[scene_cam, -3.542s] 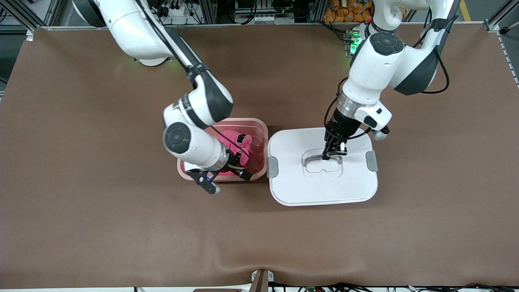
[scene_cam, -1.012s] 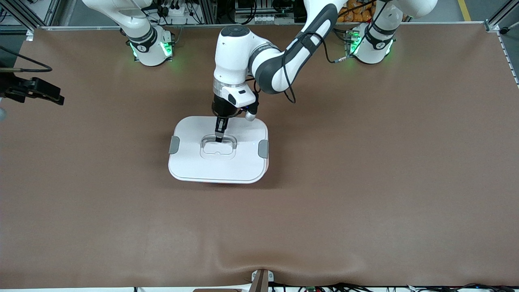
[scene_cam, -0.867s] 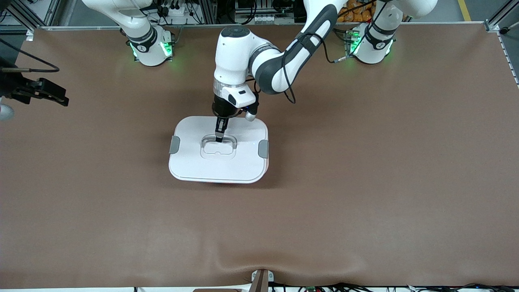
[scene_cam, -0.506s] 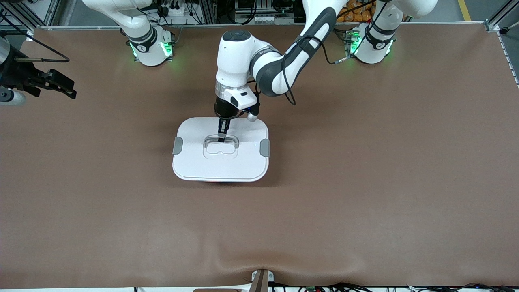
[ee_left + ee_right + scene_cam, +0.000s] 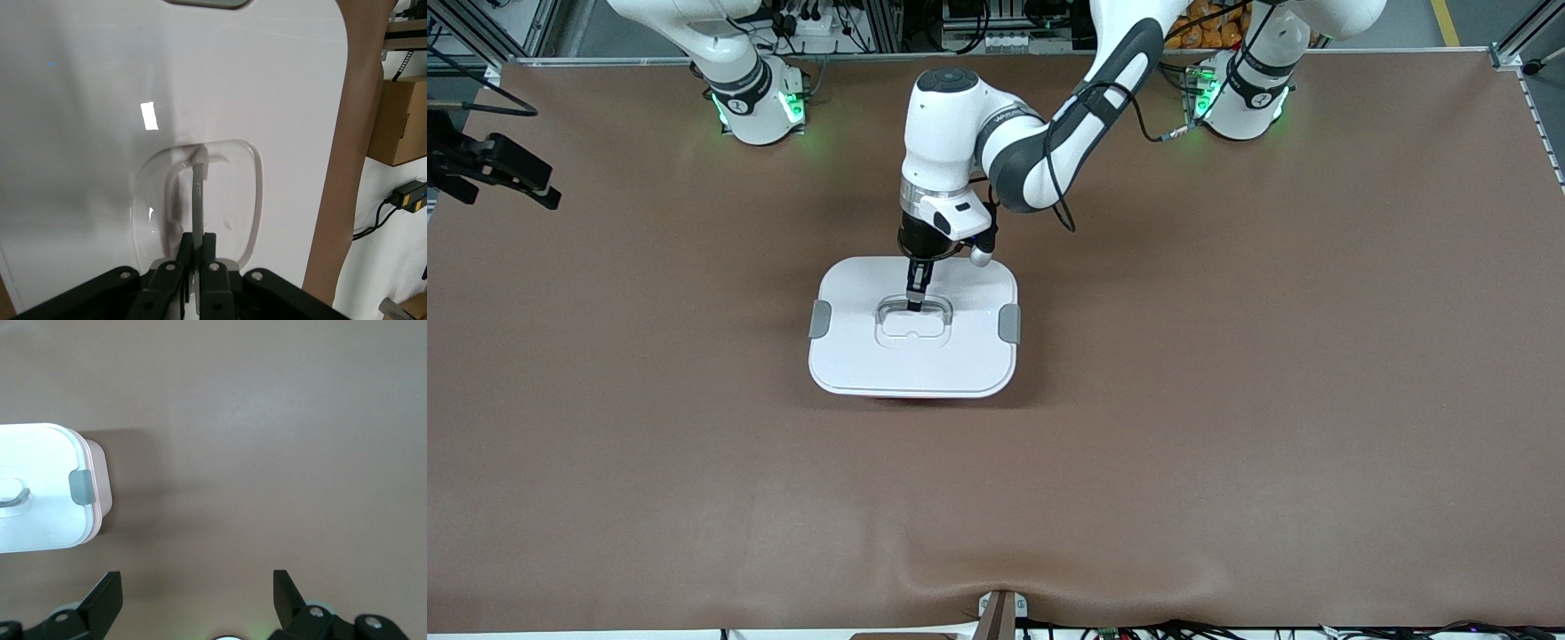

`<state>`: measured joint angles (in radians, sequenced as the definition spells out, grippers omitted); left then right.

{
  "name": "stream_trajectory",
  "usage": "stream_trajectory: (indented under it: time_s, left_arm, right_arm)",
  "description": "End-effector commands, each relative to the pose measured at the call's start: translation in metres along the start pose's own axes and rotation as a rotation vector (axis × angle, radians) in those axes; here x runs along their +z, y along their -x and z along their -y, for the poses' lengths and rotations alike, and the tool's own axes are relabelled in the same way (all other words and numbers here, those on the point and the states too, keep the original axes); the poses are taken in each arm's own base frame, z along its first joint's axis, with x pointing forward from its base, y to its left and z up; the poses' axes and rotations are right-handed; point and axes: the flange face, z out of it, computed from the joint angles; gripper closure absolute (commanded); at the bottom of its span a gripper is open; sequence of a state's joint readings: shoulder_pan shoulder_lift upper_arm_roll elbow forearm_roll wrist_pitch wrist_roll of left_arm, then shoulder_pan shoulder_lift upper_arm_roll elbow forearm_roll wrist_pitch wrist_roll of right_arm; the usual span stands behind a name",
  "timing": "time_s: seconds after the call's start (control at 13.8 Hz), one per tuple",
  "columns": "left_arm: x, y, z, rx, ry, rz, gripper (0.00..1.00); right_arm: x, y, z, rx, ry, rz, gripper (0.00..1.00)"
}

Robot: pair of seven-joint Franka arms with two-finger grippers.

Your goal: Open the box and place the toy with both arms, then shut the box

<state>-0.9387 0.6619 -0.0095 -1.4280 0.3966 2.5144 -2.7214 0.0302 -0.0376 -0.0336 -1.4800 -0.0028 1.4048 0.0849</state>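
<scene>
Left hand (image 5: 914, 302) pinched shut on the clear handle (image 5: 198, 193) of the glossy white lid (image 5: 863, 356), lid directly under it on the translucent pink box (image 5: 95, 495); toy not visible. Right hand (image 5: 197, 597) wide, empty, waiting over bare bench (image 5: 1227, 400). Risk: grey clips (image 5: 1009, 323) unlatched, lid lifts on release

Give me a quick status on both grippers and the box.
Left gripper shut on lid handle, lid on box. Right gripper open, waiting at table edge. Nothing in the way.
</scene>
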Motion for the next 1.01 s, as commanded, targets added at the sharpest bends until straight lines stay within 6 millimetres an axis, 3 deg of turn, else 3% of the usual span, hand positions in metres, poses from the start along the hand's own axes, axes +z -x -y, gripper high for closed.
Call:
stream_trajectory:
  time_s: [0.0,0.43,0.94]
  left_arm:
    - [-0.001,0.001,0.008,-0.044,0.014,0.005,1.00]
    - [0.003,0.002,0.012,-0.037,0.015,0.019,1.00]
    - [0.011,0.002,0.017,-0.037,0.024,0.031,1.00]
  right_arm:
    - [0.001,-0.003,0.001,-0.002,-0.020,0.038,0.00]
    - [0.000,-0.005,-0.014,0.014,0.014,0.024,0.00]
    - [0.002,-0.005,-0.017,0.021,0.013,0.035,0.00]
